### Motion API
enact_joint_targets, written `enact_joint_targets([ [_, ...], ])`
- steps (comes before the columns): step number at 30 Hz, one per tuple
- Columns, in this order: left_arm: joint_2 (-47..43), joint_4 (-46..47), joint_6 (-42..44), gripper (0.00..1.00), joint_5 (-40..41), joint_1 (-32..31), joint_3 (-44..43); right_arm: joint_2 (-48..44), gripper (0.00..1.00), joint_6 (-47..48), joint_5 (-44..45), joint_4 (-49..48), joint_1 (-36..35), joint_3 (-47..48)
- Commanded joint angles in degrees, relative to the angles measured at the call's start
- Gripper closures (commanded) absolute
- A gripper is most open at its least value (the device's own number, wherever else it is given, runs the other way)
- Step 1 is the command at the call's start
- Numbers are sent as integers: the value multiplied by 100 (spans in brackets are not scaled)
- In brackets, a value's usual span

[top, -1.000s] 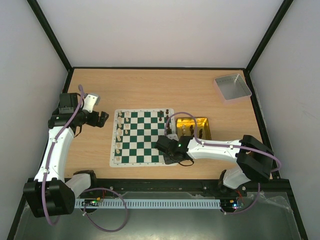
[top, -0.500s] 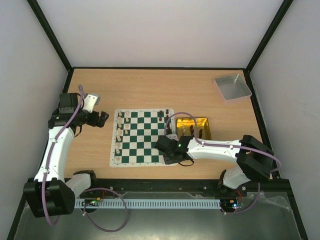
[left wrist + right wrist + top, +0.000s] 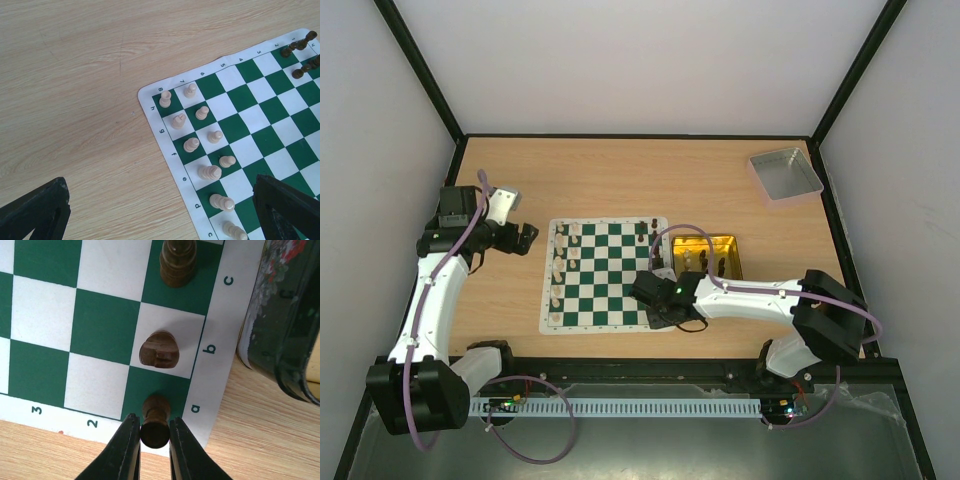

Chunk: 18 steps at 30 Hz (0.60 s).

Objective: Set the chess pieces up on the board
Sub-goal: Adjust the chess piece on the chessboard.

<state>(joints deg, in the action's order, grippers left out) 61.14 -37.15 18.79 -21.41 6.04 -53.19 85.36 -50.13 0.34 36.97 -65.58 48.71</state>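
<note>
The green and white board [image 3: 610, 275] lies mid-table. Cream-white pieces [image 3: 560, 265] stand in its left two columns, and they show in the left wrist view [image 3: 210, 172]. A few dark brown pieces [image 3: 642, 232] stand at its far right. My right gripper [image 3: 655, 300] is at the board's near right corner. In the right wrist view it [image 3: 154, 427] is shut on the top of a dark brown piece [image 3: 155, 430] standing on the green corner square. A dark knight [image 3: 159, 350] and another dark piece [image 3: 177, 262] stand beyond. My left gripper [image 3: 525, 238] hovers open and empty, left of the board.
A gold tin [image 3: 707, 255] holding more dark pieces sits right against the board's right edge; its wall shows in the right wrist view [image 3: 285, 315]. A grey metal tray [image 3: 785, 174] stands at the far right corner.
</note>
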Motion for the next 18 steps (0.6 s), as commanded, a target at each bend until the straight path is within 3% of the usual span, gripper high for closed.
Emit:
enact_joint_targets([
  [1, -95, 17, -68, 1, -19, -15, 71, 76, 86, 23, 81, 43, 19, 128],
  [7, -95, 20, -68, 1, -21, -18, 76, 114, 82, 26, 52, -23, 19, 128],
  [18, -68, 37, -59, 1, -39, -15, 89, -11, 64, -39, 58, -55, 21, 152],
])
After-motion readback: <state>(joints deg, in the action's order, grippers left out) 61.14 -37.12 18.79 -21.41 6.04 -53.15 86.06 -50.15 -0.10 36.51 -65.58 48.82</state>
